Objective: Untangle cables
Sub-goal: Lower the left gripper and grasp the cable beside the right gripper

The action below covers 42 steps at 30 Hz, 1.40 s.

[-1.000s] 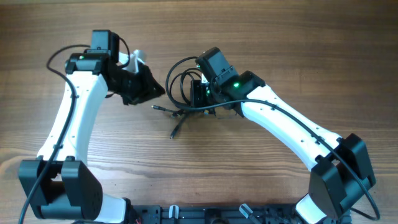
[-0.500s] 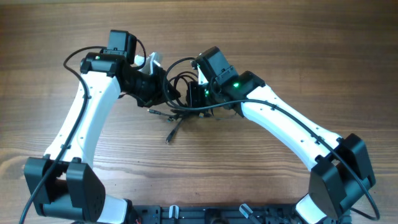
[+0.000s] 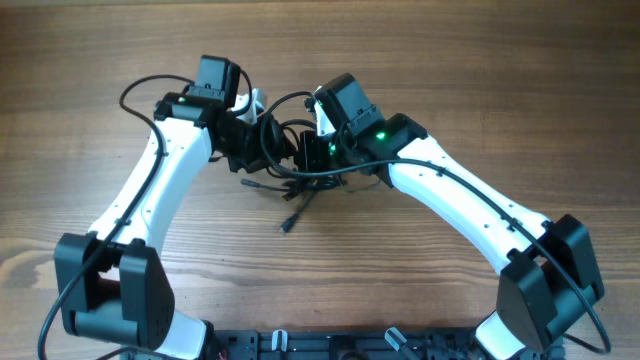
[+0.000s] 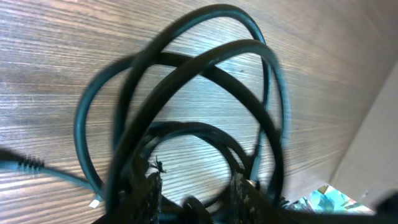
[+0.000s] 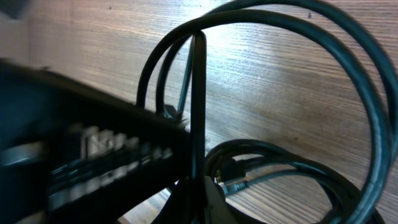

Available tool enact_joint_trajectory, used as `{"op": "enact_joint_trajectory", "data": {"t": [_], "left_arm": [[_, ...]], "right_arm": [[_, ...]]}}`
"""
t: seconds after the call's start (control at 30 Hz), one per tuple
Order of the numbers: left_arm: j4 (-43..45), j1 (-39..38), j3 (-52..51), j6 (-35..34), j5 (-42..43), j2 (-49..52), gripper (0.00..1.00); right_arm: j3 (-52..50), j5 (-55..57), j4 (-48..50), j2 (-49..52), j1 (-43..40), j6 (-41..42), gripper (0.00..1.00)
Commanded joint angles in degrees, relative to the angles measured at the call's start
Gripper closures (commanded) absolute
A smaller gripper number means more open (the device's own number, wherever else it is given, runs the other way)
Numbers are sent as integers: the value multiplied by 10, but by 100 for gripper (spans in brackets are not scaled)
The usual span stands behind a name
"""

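Note:
The cables (image 3: 286, 132) are a tangle of thin black loops held up off the wood between my two grippers. One loose plug end (image 3: 287, 224) trails toward the front and another (image 3: 250, 183) points left. My left gripper (image 3: 264, 146) is pushed into the bundle's left side. In the left wrist view the left gripper (image 4: 198, 198) stands open, cable loops (image 4: 205, 68) arching ahead and one strand crossing low between the fingers (image 4: 149, 194). My right gripper (image 3: 318, 156) holds the bundle's right side. In the right wrist view the right gripper (image 5: 202, 194) is shut on an upright strand (image 5: 198, 93).
The bare wooden table (image 3: 450, 70) spreads all around. The left gripper's dark body (image 5: 93, 155) fills the left of the right wrist view, close to the right gripper. A black rail (image 3: 330, 345) runs along the table's front edge between the arm bases.
My left arm has swung right into the bundle and its jaws have opened. The trailing plug end has shifted slightly right. The right arm has stayed still, shut.

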Motion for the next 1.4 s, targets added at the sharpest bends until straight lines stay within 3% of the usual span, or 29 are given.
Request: {"op": "enact_joint_trajectory", "data": {"t": [0.0,0.13,0.23,0.27,0.3,0.8,0.9,1.13,1.33,1.37], "left_arm": [[12,-3,-36,-8,-28,10,62],[23,-3,-51,-19,-56,10,73],[27,-3,-51,-19,-78,10,86],[28,-3,-51,-19,-87,10,95],[29,-3,-51,-19,-91,10,96],[28,-3,-52,-32,-166,11,96],[34,-2,-51,-56,-105,9,96],[86,19,-51,-64,131,7,91],[79,20,-52,-105,141,7,89],[71,20,-52,-113,144,7,84]], "right_arm": [[10,-20,7,-6,-7,-24,96],[10,-28,5,-6,-21,-24,96],[10,-51,5,-6,-34,-25,96],[10,-59,5,-6,-39,-25,96],[10,-64,5,-6,-42,-27,96],[10,-70,-6,-6,-51,-39,96],[10,-69,-8,-6,-51,-40,96],[10,-70,-8,-6,-51,-38,96],[10,-89,-2,-6,-51,-38,96],[10,-92,4,-6,-51,-38,96]]}}
